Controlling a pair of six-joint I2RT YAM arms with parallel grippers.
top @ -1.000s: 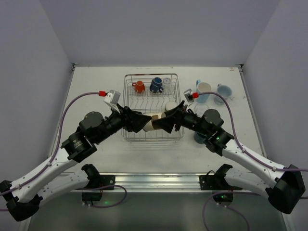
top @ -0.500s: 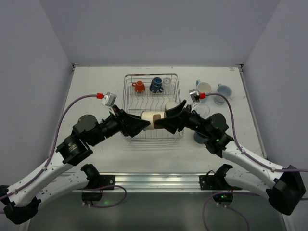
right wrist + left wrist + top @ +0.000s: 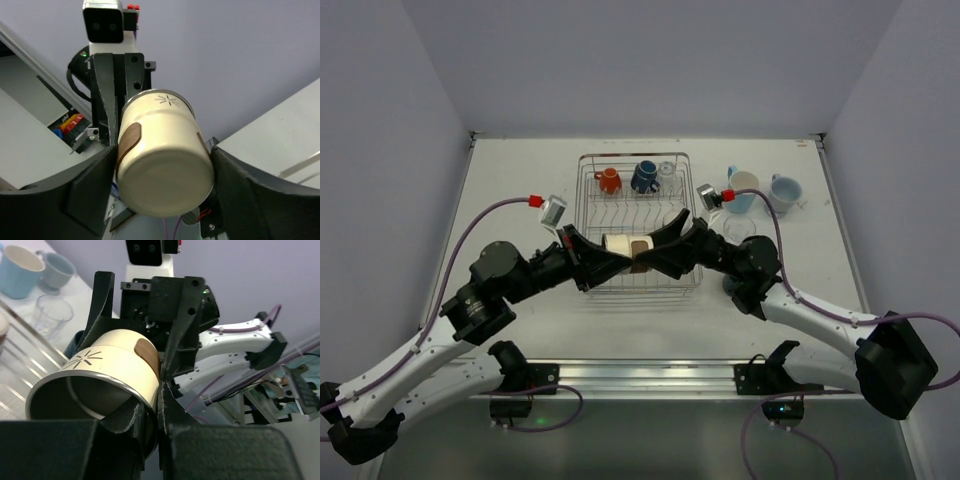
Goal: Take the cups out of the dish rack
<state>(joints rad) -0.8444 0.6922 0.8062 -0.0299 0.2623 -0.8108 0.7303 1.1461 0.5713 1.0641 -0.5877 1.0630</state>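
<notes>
While the cream-and-brown tumbler lies on its side in the air above the near half of the dish rack, you have both claws on it. The right claw straddles its closed base end, jaws spread wide and pressed to either side of the body. The left claw is pinched together on the wall at the open mouth, with one finger seemingly inside the rim in the left wrist view. I read that as a hand-over in mid-air, so count this cup as lifted out but not yet set down. In the rack's far row you can see three cups left: an orange mug, a dark blue mug and a clear glass. The right arm covers the rack's right side, so do not treat three as the final count. On the bench, to the right of the rack, a light blue mug stands with a greyer blue mug just beside it. A second clear glass sits nearer you, and these three look already unloaded. By my judgement you are roughly at the midpoint: place this tumbler, then clear the far row and anything now hidden.
</notes>
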